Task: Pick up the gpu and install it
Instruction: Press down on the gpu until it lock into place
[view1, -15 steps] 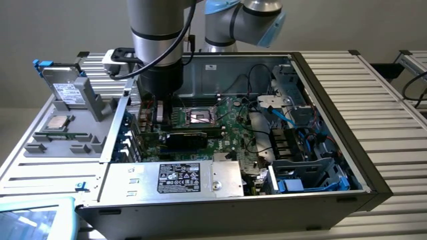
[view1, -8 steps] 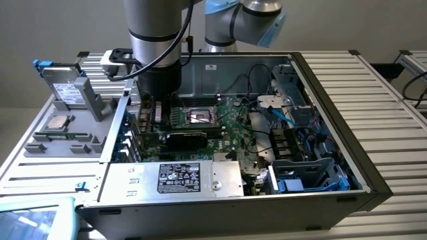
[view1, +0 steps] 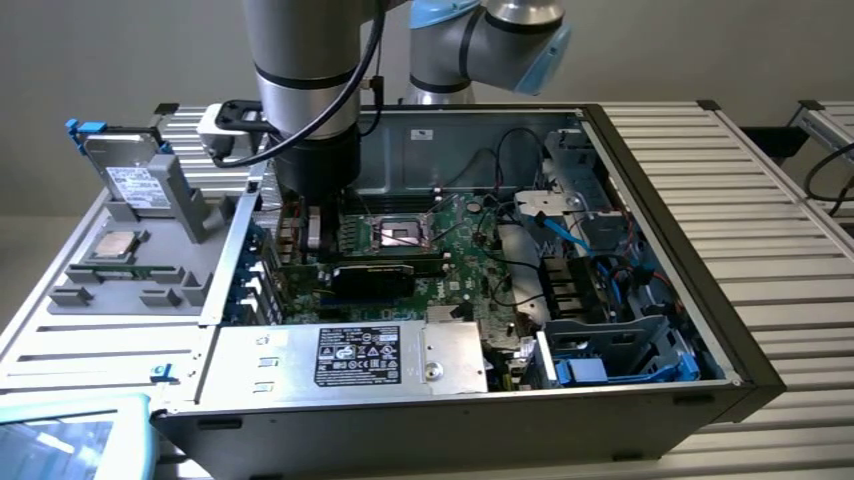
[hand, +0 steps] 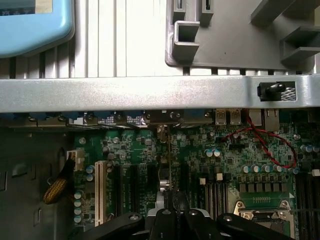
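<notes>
The gpu (hand: 170, 160) stands on edge inside the open PC case (view1: 667, 150). It is a thin card seen from above, running from the case's rear wall toward my gripper (hand: 171, 201). The gripper is shut on its upper edge. The card sits over the black expansion slots of the green motherboard (hand: 135, 150), between the white slot (hand: 97, 192) and the RAM slots (hand: 215, 192). In the exterior view the gripper (view1: 304, 245) reaches down by the case's left wall, and the gpu's black side (view1: 387, 275) shows just beyond it. How deep the card sits in the slot is hidden.
A CPU socket (view1: 400, 235) lies behind the card. The power supply (view1: 360, 355) fills the case's near side. A red-and-black wire (hand: 265, 145) loops over the board. On the exterior view's left, a grey fixture (view1: 80, 300) holds a hard drive (view1: 134, 180).
</notes>
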